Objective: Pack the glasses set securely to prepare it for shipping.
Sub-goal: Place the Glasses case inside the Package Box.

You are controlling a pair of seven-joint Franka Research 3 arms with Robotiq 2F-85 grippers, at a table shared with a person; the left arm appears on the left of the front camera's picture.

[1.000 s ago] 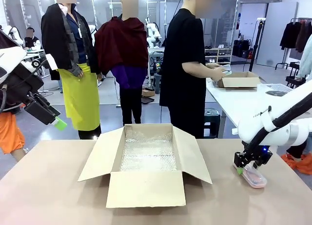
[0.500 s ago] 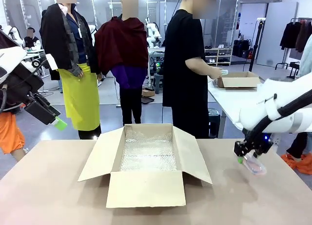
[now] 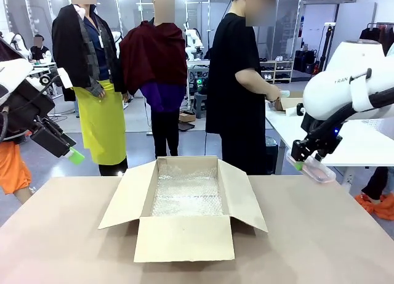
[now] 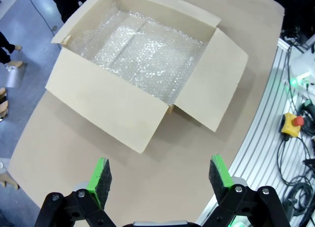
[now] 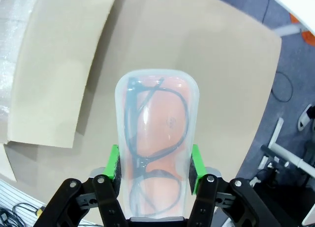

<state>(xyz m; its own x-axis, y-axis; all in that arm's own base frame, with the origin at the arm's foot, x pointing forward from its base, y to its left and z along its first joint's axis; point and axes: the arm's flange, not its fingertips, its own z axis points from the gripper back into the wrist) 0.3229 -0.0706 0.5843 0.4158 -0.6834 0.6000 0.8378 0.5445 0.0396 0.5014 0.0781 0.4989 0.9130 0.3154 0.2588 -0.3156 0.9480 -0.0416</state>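
Pink glasses case (image 5: 155, 113), clamped across its width by the right gripper (image 5: 153, 163), hangs right of the open cardboard box (image 3: 184, 238), long axis crosswise to the way the fingers point; left gripper (image 4: 160, 175), jaws apart and empty, hovers left of the box.

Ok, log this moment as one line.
right gripper: shut on pink glasses case, held above table | left gripper: open, empty | cardboard box: open, bubble wrap lining, no case inside
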